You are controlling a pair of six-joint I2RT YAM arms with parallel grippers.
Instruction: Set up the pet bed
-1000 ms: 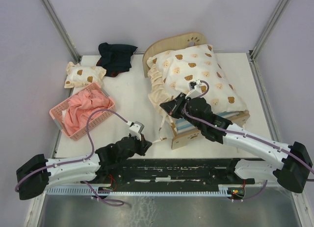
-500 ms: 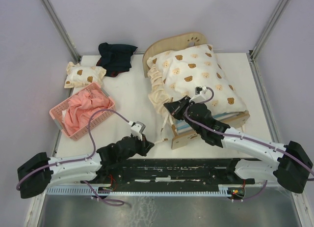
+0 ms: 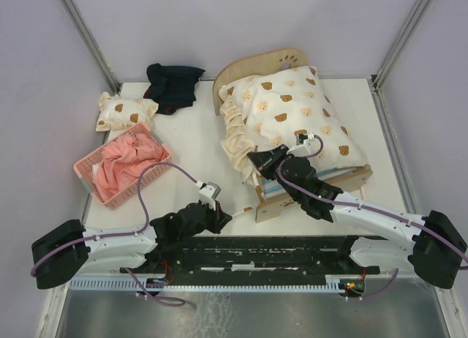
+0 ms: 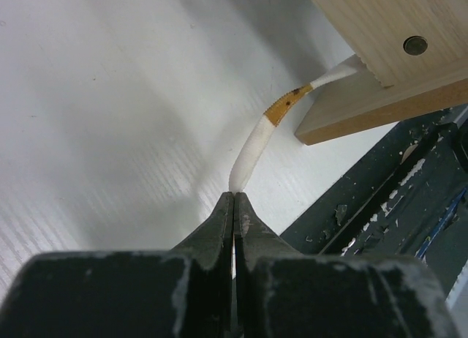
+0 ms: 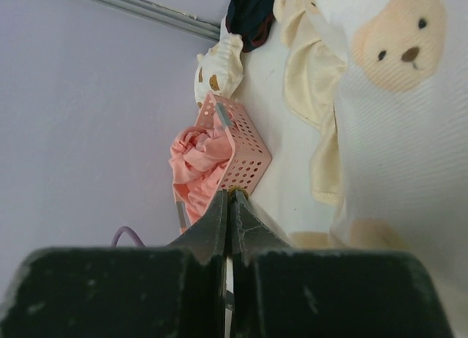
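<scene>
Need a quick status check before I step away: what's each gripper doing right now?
Left gripper: closed, pinching a thin white fabric strip with a tan band.
Right gripper: closed beside the cream bear-print quilt; hold cannot be told.

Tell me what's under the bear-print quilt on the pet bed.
At the foot end a blue-and-white striped mattress peeks out beneath the quilt, lying in the wooden pet bed frame. Everything further up towards the headboard is covered.
</scene>
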